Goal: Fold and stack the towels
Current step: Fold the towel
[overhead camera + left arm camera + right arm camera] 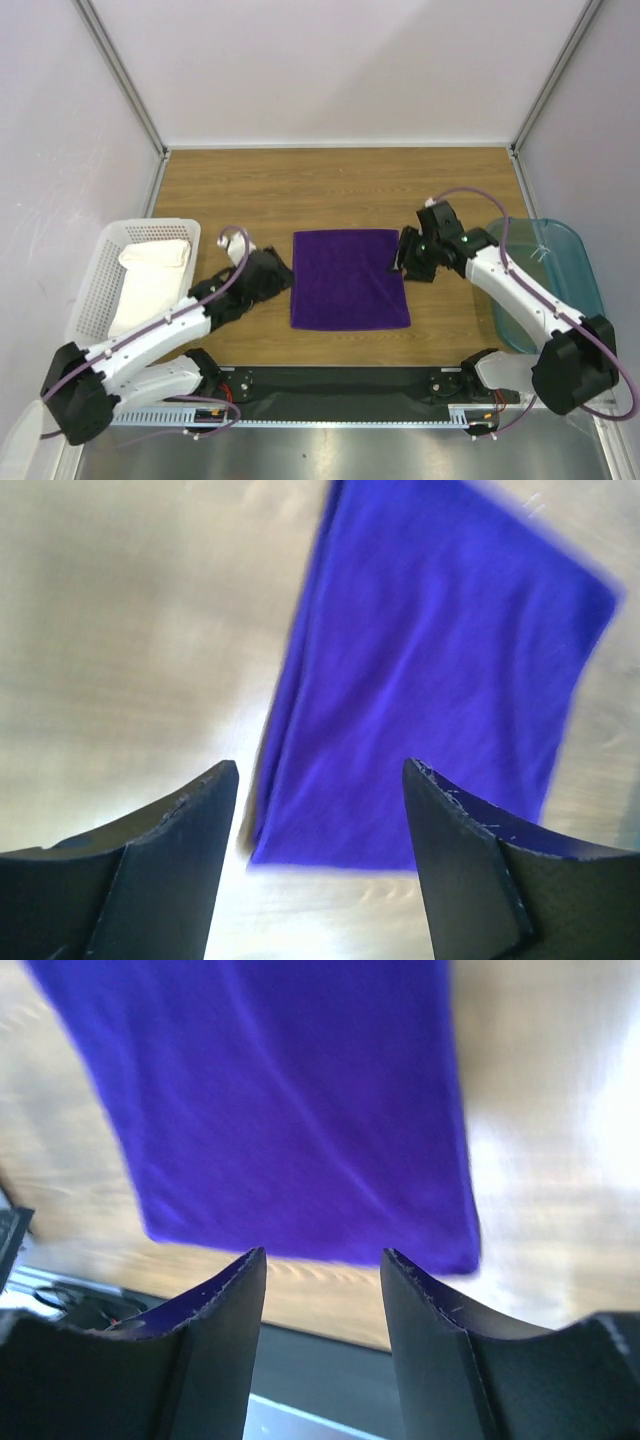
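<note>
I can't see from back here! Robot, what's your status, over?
Left fingers open, empty. Right fingers open, empty. Purple towel flat on table. White towel in basket; nothing in the way.

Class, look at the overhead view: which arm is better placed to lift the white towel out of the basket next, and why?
Probably the left. The left gripper, open and empty, sits nearer the basket holding the white towel; the right gripper lies beyond the purple towel.

Both wrist views show the purple towel (430,670) blurred and cut off.
</note>
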`<state>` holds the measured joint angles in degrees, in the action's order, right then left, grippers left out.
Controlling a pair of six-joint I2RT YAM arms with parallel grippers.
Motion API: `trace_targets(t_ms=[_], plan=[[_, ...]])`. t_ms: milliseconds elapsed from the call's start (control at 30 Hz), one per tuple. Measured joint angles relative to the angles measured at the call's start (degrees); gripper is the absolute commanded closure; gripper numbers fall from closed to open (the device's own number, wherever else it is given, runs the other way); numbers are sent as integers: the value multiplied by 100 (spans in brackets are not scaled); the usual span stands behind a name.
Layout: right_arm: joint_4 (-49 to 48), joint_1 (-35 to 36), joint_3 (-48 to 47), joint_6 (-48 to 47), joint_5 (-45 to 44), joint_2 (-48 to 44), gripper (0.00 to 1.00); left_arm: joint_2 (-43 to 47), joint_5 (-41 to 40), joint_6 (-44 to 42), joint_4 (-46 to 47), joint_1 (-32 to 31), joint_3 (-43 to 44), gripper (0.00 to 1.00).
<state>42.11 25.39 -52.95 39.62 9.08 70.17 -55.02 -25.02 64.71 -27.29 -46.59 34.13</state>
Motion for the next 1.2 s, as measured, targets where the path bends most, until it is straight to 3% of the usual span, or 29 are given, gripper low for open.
trace_targets(t_ms=[100, 233, 433, 933, 1200], plan=[[-240, -39, -498, -223, -175, 433, 50, -621, 741, -1051, 678, 918, 433, 37], [-745, -271, -798, -514, -345, 1228, 64, -2065, 1578, -2151, 1174, 1585, 1394, 57], [-1445, -719, -1257, -866, -367, 2542, 68, -3963, 2142, -3338, 1421, 1670, 2946, 61], [-2087, -1158, -2258, -1010, -61, 4288, 84, -5678, 2588, -3781, 1449, 2208, 3794, 75], [-2098, -1276, -2590, -960, 90, 4621, 87, -6179, 2769, -3783, 1309, 2433, 4406, 76]])
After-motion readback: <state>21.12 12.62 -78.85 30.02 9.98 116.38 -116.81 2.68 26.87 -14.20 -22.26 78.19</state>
